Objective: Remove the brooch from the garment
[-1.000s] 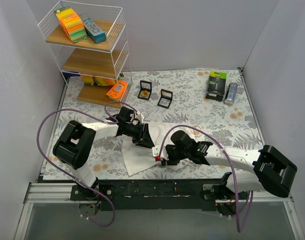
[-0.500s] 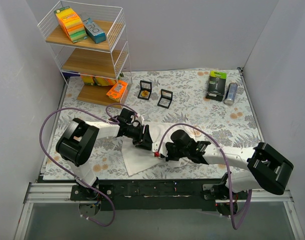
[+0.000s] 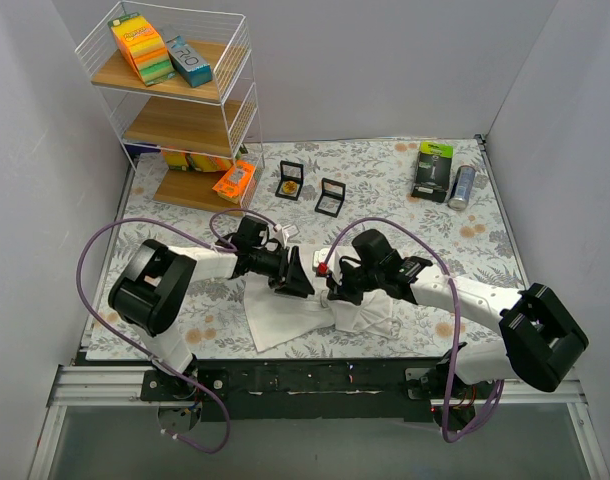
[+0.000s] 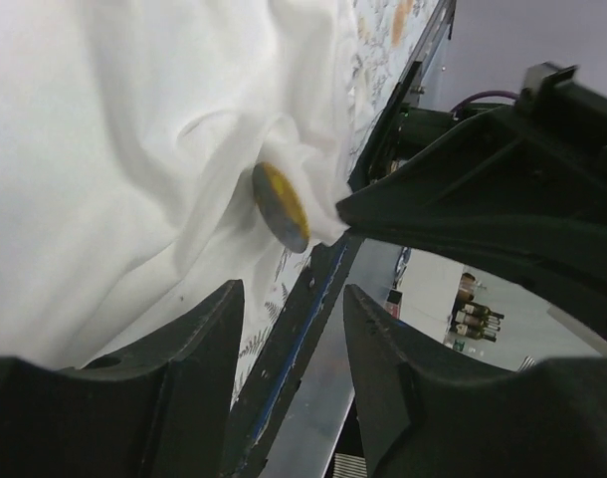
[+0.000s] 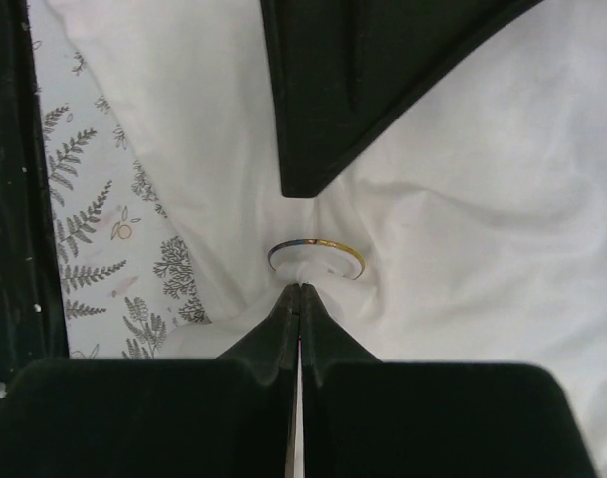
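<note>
The white garment [image 3: 280, 320] lies rumpled on the table's near middle, and both grippers meet over it. The brooch [image 4: 281, 206], a small round thing, part yellow and part grey [image 5: 315, 261], sits in a pucker of the fabric. My right gripper [image 5: 300, 290] is shut, its tips pinching the bunched white fabric [image 5: 463, 199] directly against the brooch's edge. My left gripper [image 4: 289, 334] is open with nothing between its fingers, a short way from the brooch. One left finger [image 5: 353, 90] hangs just beyond the brooch. In the top view the brooch is hidden between the grippers [image 3: 313, 278].
A wire shelf [image 3: 175, 110] with packets stands at the far left. Two open jewellery boxes [image 3: 290, 180] [image 3: 331, 197] sit beyond the garment. A green-and-black package [image 3: 434, 170] and a can [image 3: 461, 186] are at the far right. The grey floral covering [image 3: 465, 240] spreads over the table.
My right gripper has closed on the fabric by the brooch and moved away from the near edge, pulling the cloth up. The left gripper has opened a little wider.
</note>
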You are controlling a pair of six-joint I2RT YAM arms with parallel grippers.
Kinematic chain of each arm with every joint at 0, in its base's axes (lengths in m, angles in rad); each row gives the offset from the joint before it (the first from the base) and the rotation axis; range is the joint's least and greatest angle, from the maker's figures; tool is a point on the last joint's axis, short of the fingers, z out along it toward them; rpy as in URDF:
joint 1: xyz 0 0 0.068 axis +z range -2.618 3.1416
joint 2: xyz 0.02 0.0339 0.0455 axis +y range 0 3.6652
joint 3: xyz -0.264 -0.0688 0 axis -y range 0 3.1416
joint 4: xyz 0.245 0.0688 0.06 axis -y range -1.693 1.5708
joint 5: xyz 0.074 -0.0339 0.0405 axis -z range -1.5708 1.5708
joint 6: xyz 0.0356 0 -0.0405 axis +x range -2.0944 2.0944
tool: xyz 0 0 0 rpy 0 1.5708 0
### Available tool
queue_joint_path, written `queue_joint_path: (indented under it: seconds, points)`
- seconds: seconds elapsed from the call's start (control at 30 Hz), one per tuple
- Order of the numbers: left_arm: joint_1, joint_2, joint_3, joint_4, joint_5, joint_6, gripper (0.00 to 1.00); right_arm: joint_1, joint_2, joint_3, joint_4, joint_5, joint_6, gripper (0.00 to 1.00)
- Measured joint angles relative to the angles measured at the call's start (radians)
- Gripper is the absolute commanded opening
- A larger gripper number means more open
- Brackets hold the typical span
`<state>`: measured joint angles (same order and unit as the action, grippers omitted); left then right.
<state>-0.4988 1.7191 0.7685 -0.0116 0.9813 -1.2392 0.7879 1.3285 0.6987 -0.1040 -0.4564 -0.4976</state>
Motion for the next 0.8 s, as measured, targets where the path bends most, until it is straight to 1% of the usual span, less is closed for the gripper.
queue_joint_path:
  seconds: [0.13, 0.23, 0.37, 0.53, 0.57, 0.7, 0.8]
  points:
    - [0.0, -0.014, -0.001, 0.087, 0.003, -0.06, 0.45, 0.0, 0.0, 0.0, -0.025, -0.031, 0.024, 0.01]
    - [0.0, -0.011, -0.001, 0.118, 0.004, -0.086, 0.45, 0.0, 0.0, 0.001, -0.028, -0.041, 0.033, 0.01]
    - [-0.003, 0.008, 0.013, 0.124, 0.003, -0.093, 0.48, -0.002, 0.0, 0.004, -0.027, -0.044, 0.06, 0.01]
    - [-0.024, 0.023, 0.033, 0.122, -0.014, -0.094, 0.48, -0.02, 0.002, 0.007, -0.004, -0.045, 0.145, 0.01]
    - [-0.032, 0.026, 0.041, 0.117, -0.021, -0.093, 0.47, -0.024, 0.003, 0.009, 0.003, -0.045, 0.161, 0.01]
    - [-0.05, 0.056, 0.079, 0.098, -0.035, -0.082, 0.37, -0.032, 0.01, 0.016, 0.017, -0.045, 0.2, 0.01]
    - [-0.053, 0.09, 0.102, 0.078, -0.04, -0.073, 0.33, -0.034, 0.01, 0.019, 0.025, -0.045, 0.212, 0.01]
